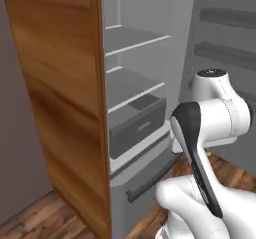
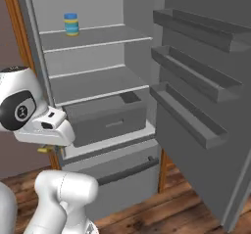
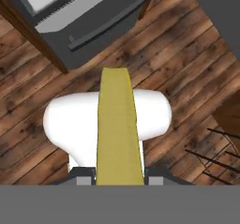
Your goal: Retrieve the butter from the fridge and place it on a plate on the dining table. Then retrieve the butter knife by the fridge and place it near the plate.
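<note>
Clamped on the butter (image 3: pixel 117 129), the claw (image 3: pixel 119 178) pointed down at the floor (image 3: pixel 187 63) in the hand view. The yellow-olive stick ran straight out from between the two fingertips (image 3: pixel 83 177), one pressed to each long side, and its far end reached toward the fridge (image 3: pixel 101 19). Under the stick lay wooden planks. The fridge's lower drawer, with its dark bar handle (image 3: pixel 112 19), crossed the top of that view.

From the left base view, the arm (image 1: pixel 210 133) was folded low in front of the open fridge (image 1: pixel 145 113). A wooden panel (image 1: pixel 60 93) stood at the fridge's left side. Grey shelves and a dark inner drawer (image 1: pixel 137 125) showed inside. I could not make out the claw or the butter from that side, as the arm's own bulk sat in front.

From the right base view, the fridge (image 2: pixel 98 81) stood wide open, its door (image 2: pixel 206 105) swung out to the right with three shelves on it. A jar (image 2: pixel 71 24) with a blue lid and yellow label sat on an upper shelf. A small yellow tip (image 2: pixel 44 150) peeked out just under the white hand (image 2: pixel 46 125), low at the left, in front of the fridge's bottom drawer.
</note>
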{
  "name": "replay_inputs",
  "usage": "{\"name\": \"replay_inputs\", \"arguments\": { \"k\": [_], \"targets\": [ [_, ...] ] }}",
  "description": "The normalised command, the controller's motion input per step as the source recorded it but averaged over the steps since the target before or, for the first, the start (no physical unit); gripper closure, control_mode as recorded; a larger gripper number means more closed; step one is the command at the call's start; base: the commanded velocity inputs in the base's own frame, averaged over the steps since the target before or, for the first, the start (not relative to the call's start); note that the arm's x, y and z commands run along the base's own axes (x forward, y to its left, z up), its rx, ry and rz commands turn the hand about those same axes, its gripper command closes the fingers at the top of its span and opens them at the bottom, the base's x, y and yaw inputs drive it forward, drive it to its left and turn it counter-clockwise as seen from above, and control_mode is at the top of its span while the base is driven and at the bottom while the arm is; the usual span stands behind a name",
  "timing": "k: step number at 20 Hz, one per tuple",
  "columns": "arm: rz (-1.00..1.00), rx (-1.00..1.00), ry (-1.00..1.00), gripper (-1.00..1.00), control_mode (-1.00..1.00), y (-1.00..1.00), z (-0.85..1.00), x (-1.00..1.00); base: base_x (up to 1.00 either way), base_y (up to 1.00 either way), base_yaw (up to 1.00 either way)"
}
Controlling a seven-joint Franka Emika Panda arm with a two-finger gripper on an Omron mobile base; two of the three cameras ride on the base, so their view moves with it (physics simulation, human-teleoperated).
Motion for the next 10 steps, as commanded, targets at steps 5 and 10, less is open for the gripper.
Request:
{"name": "replay_inputs", "arguments": {
  "k": [5, 10],
  "targets": [
    [0.00, 0.00, 0.00, 1.00, 1.00, 0.00, 0.00, 0.00, -0.62, 0.02, -0.80],
    [0.00, 0.00, 0.00, 1.00, 1.00, 0.00, 0.00, 0.00, -0.87, 0.17, -0.76]
  ]
}}
